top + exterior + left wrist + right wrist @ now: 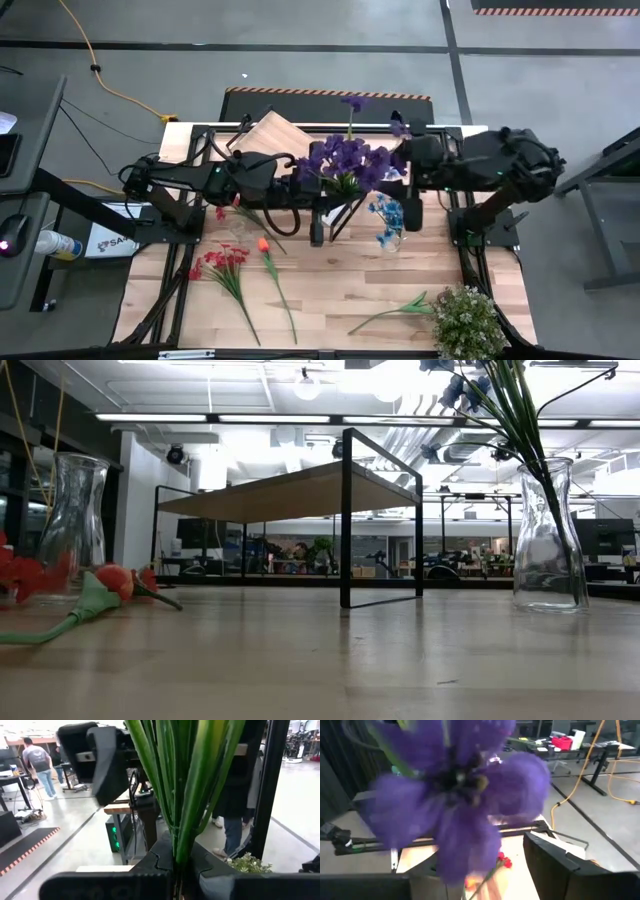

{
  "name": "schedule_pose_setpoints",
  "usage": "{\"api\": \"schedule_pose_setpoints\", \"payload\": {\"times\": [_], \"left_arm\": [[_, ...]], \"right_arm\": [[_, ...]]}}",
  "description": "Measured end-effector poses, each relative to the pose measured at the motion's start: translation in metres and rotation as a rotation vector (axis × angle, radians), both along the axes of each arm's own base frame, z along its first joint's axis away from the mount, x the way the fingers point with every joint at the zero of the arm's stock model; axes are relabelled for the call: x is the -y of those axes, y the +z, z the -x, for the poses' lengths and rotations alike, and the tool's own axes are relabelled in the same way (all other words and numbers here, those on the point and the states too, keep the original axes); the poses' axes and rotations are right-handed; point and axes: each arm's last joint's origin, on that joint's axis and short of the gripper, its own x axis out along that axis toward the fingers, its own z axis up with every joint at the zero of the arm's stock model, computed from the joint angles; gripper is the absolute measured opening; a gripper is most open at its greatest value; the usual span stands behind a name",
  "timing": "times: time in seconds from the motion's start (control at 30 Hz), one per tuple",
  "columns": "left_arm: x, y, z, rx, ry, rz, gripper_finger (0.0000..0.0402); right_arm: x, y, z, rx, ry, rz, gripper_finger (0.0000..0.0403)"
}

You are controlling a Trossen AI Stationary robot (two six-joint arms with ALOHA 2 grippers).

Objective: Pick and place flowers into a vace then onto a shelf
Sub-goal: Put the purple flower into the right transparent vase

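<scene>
My left gripper (pixel 300 172) reaches in from the left above the middle of the table and is shut on a bunch of purple flowers (pixel 345 158). My right gripper (pixel 405 152) is open at the blooms' right side. A purple bloom (pixel 455 795) fills its wrist view, and I cannot tell whether it touches. A glass vase with blue flowers (pixel 388 222) (pixel 550 550) stands upright on the table. An empty vase (pixel 75 520) stands on the left. Red sprays (pixel 225 262) and an orange tulip (pixel 265 245) lie flat. The wood shelf (pixel 268 135) (pixel 290 490) stands at the far edge. My left gripper (pixel 175 865) pinches the bunch's green stems (pixel 180 820) between its two fingers, which lie across them. It comes in about level from the table's left. The bunch is lifted clear of the table, and its blooms spread out toward my right gripper.
A bushy green plant (pixel 465 320) sits at the near right corner, with a loose green stem (pixel 395 310) lying beside it. The shelf's black frame (pixel 346 520) stands behind the vases. Bare wood lies along the near middle of the table (pixel 340 290). A person (pixel 37 762) stands in the room beyond.
</scene>
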Motion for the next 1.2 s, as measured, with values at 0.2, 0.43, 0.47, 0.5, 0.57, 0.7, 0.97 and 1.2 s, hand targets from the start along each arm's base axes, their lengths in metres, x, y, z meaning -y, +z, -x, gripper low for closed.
{"api": "schedule_pose_setpoints", "payload": {"times": [0.2,0.43,0.47,0.5,0.57,0.7,0.97,1.2], "left_arm": [[0.0,0.0,0.0,-0.001,0.008,-0.015,0.0041],[-0.001,-0.001,0.0,-0.01,0.027,-0.027,0.0041],[-0.001,-0.001,0.0,-0.015,0.041,-0.033,0.0041],[-0.001,-0.002,0.0,-0.021,0.056,-0.038,0.0041],[-0.002,-0.002,0.0,-0.028,0.077,-0.054,0.0041],[-0.004,-0.002,0.004,-0.045,0.122,-0.063,0.0041],[-0.011,0.007,0.015,-0.024,0.184,-0.074,0.0041],[-0.015,0.008,0.015,-0.02,0.153,-0.052,0.0041]], "right_arm": [[0.007,-0.001,-0.015,0.022,0.04,-0.018,0.0176],[0.011,-0.005,-0.028,0.013,0.074,-0.035,0.0176],[0.011,-0.005,-0.028,0.01,0.081,-0.035,0.0178],[0.011,-0.006,-0.028,0.008,0.084,-0.036,0.0179],[0.011,-0.004,-0.026,0.013,0.081,-0.036,0.0181],[0.012,0.0,-0.018,0.025,0.085,-0.051,0.018],[0.011,-0.002,-0.013,-0.009,0.139,-0.081,0.0185],[0.011,-0.002,-0.016,0.001,0.141,-0.066,0.019]]}}
